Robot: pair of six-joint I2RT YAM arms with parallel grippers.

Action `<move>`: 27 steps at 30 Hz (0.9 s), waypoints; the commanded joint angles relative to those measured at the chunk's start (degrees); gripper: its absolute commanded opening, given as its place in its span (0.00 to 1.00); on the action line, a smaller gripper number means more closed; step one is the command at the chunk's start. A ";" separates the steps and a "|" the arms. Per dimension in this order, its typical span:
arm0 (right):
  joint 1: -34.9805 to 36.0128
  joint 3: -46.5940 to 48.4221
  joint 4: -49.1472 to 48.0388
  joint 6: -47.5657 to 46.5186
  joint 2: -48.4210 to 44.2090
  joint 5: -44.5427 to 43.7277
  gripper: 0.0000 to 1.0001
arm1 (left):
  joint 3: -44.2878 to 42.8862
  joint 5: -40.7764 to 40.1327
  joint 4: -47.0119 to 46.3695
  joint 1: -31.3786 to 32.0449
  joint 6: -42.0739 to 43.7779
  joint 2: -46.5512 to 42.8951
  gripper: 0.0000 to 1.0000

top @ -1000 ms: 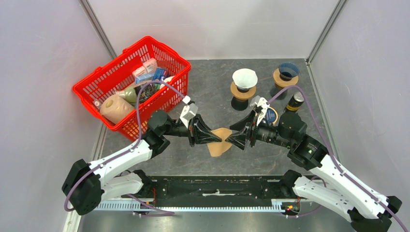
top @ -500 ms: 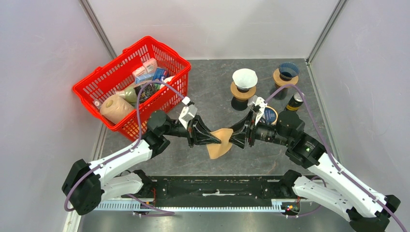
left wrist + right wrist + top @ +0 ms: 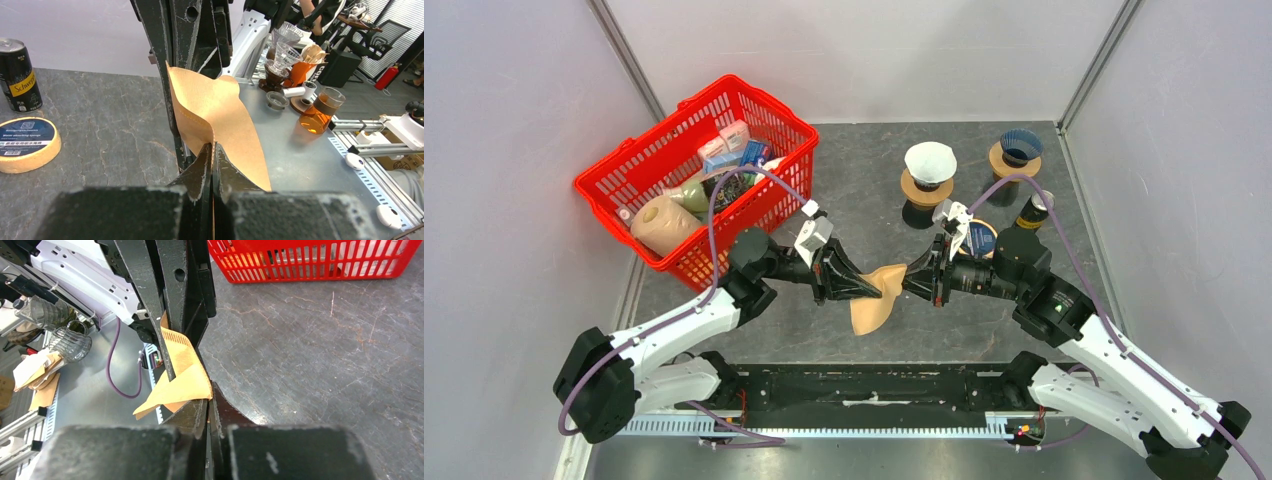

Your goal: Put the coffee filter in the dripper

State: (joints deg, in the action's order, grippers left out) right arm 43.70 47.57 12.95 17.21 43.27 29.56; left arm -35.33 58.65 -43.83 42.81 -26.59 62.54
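A brown paper coffee filter [image 3: 871, 308] hangs in the air between both arms, above the table's near middle. My left gripper [image 3: 880, 289] is shut on its left seam edge; the left wrist view shows the filter [image 3: 215, 107] fanning up out of the closed jaws [image 3: 212, 150]. From the right, my right gripper [image 3: 907, 281] is shut on the filter's opposite edge [image 3: 182, 375], jaws pinched together [image 3: 210, 400]. A white dripper [image 3: 930, 163] and a dark blue dripper [image 3: 1020, 147] stand on wooden rings at the back right, apart from both grippers.
A red basket [image 3: 624, 180] full of groceries stands at the back left. A black can [image 3: 1033, 212] and a round blue-labelled sponge [image 3: 984, 238] sit just behind the right wrist. Grey walls enclose the table on three sides.
The right gripper went from open to shut on the filter's edge. The filter now hangs a little more upright. The left gripper kept its grip.
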 commanded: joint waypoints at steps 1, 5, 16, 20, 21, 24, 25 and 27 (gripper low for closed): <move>-0.37 1.68 -0.70 -0.10 -0.01 -0.49 0.02 | -2.80 -0.60 -0.16 -0.18 -1.13 0.44 0.02; -0.38 2.63 1.62 0.52 -0.36 -5.72 0.00 | -3.37 -3.21 4.96 -0.18 1.69 -0.60 0.09; -0.50 8.16 11.30 1.59 2.60 -15.28 0.00 | -6.02 -16.63 21.19 -0.18 7.00 -3.33 0.76; -0.46 13.09 19.48 3.60 6.52 -23.42 0.00 | -7.59 -26.86 30.29 -0.18 9.82 -5.43 0.83; -0.47 14.32 22.04 4.52 7.97 -25.61 0.00 | -7.73 -29.80 32.11 -0.18 10.49 -6.14 0.84; -0.47 17.65 27.35 7.91 12.05 -30.70 0.00 | -8.18 -39.66 37.96 -0.01 12.90 -7.48 0.85; -0.48 18.79 28.72 8.92 13.16 -31.78 0.00 | -8.84 -43.66 40.54 0.00 13.57 -7.66 0.86; -0.46 21.02 31.38 11.24 15.49 -33.50 0.00 | -9.87 -48.04 43.43 0.21 14.38 -7.91 0.87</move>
State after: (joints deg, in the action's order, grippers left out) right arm 43.38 63.51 36.03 23.05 55.51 3.99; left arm -41.43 25.87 -9.65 42.85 -17.43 55.96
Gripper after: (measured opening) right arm 0.007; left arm 0.859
